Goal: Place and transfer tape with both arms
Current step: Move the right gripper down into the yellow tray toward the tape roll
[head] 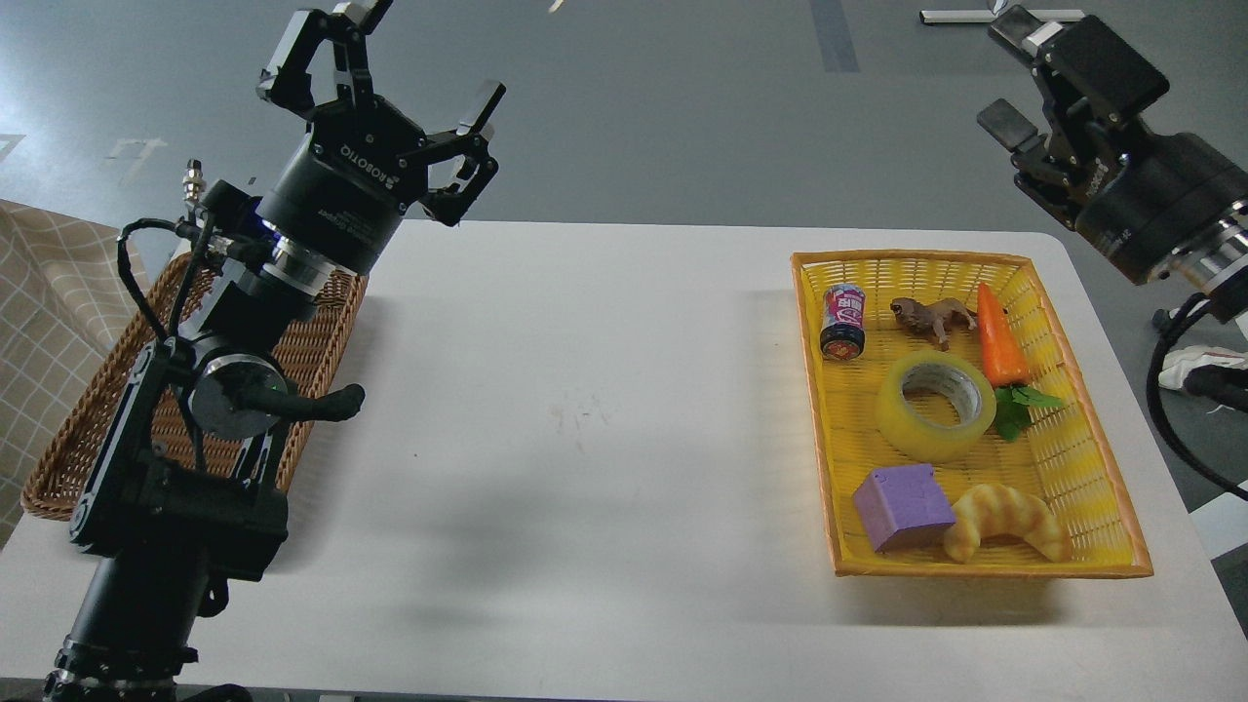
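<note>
The tape (936, 406) lies flat in my yellow basket (1092, 468) on the right of the bench (585, 439), its hole facing up, so its axis stands upright. It sits between the purple cube (903, 507) and the toy animal (934, 318), with the carrot (1001, 336) just beside it. My left tool (405, 73) hangs above the wicker tray (88, 439), fingers spread and empty. My right tool (1014, 78) is raised past the bench's far right corner, fingers spread too

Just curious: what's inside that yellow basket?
The yellow basket holds the tape, a small can, toy animal, carrot, purple cube and croissant. Anything beneath them is hidden.
</note>
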